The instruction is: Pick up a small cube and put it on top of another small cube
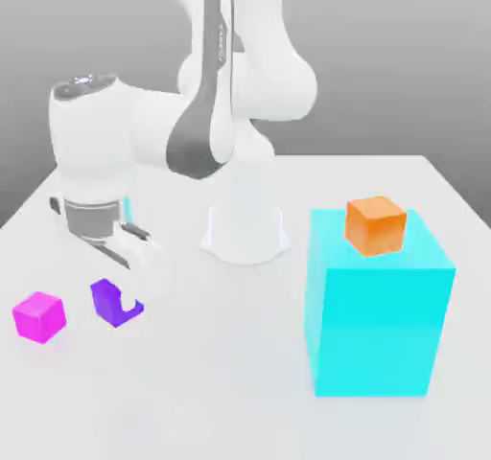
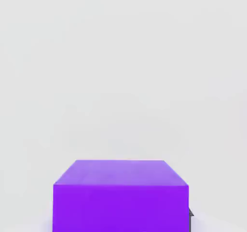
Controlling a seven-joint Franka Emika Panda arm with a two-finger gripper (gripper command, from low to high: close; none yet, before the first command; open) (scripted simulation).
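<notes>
The small violet-purple cube (image 1: 104, 300) is low over the white table (image 1: 192, 401), toward the exterior view's left. My gripper (image 1: 118, 300) reaches down from the white hand above it and is shut on this cube; one white finger crosses the cube's front face. Whether the cube rests on the table or hangs just above it I cannot tell. The hand view looks at the same cube (image 2: 120, 197) from close up, with a dark sliver of a finger at its edge. A magenta-pink cube (image 1: 39, 316) of similar size lies on the table just to the left of it, apart from it.
A large cyan block (image 1: 379, 324) stands at the exterior view's right with an orange cube (image 1: 375, 225) on top. The arm's round white base (image 1: 245, 230) sits at the middle back of the table.
</notes>
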